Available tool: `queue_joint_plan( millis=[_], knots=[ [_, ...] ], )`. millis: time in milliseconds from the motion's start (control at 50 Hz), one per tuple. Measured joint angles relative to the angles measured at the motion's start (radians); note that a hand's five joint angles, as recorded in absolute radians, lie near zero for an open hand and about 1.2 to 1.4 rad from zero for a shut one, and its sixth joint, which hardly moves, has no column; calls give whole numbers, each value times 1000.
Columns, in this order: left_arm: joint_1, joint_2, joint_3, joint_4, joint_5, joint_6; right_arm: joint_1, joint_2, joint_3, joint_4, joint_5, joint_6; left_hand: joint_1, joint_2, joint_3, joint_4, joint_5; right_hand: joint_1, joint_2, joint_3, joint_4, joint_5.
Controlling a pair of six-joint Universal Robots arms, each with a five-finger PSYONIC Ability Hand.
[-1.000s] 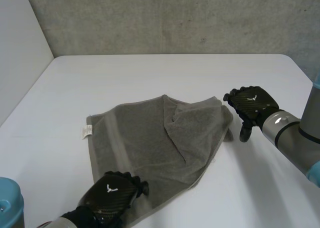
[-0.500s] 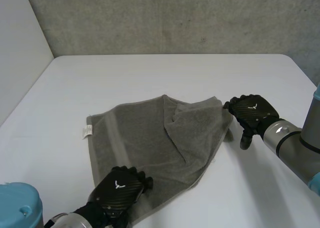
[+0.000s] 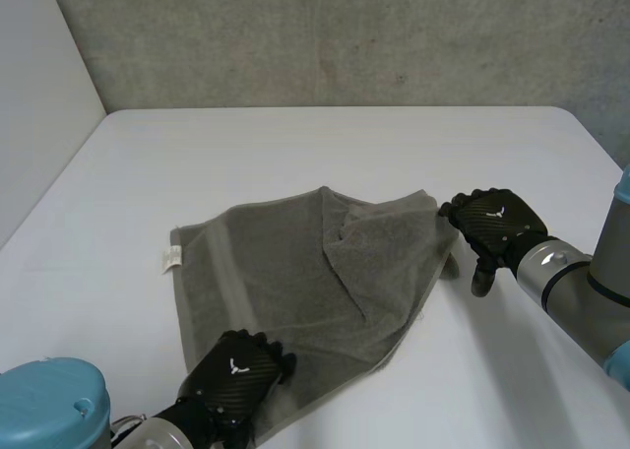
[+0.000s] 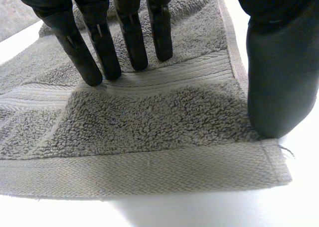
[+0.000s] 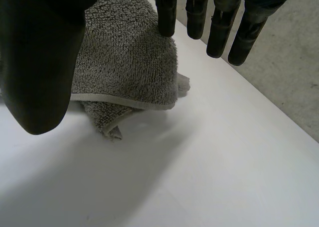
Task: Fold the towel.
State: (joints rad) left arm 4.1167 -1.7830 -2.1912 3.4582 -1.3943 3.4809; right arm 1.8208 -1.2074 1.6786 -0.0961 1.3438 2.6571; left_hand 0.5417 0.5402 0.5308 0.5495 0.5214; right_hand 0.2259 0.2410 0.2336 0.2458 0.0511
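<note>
A grey towel (image 3: 295,272) lies spread on the white table (image 3: 345,144), with its right part folded over into a loose flap. My left hand (image 3: 236,370) rests on the towel's near corner. In the left wrist view its straight fingers (image 4: 94,48) and thumb (image 4: 279,77) press flat on the towel (image 4: 149,117) by the hemmed edge, pinching nothing. My right hand (image 3: 492,227) is at the towel's right corner. In the right wrist view its fingers (image 5: 219,33) are straight and its thumb (image 5: 40,57) stands apart above the doubled corner (image 5: 124,62), with nothing held.
A small white tag (image 3: 169,260) sticks out of the towel's left edge. A grey concrete wall (image 3: 345,35) stands behind the table's far edge. Bare table surface lies all round the towel.
My left arm has come further into view and its hand has shifted slightly along the near corner. My right hand has edged closer to the towel's right corner.
</note>
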Motion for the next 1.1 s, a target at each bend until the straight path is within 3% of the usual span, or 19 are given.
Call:
queue_joint_plan(
  millis=[220,420,660,760,840,880,1100],
  knots=[
    [-3,-23,17,26,-10,-1,1,0,6,-2,-1,-1,41,42,51,26,24,0,0,0,0,0],
    [-1,-31,42,38,-14,-2,3,-1,16,-3,1,-29,274,273,283,267,281,0,0,0,0,0],
    [1,-20,56,58,-55,-9,3,-1,20,-3,2,-39,399,402,409,394,410,0,0,0,0,0],
    [5,-4,60,59,-62,-11,2,-1,19,-3,1,-39,585,586,598,580,591,0,0,0,0,0],
    [11,19,63,62,-63,-14,-2,2,14,-2,1,-38,847,874,897,870,885,0,0,0,0,0],
    [15,30,63,65,-63,-16,-5,3,11,-1,1,-37,859,932,971,933,927,0,0,0,0,0],
    [40,83,67,78,-63,-22,-45,12,-15,2,12,-16,859,936,1009,953,934,0,0,0,0,0]
  ],
)
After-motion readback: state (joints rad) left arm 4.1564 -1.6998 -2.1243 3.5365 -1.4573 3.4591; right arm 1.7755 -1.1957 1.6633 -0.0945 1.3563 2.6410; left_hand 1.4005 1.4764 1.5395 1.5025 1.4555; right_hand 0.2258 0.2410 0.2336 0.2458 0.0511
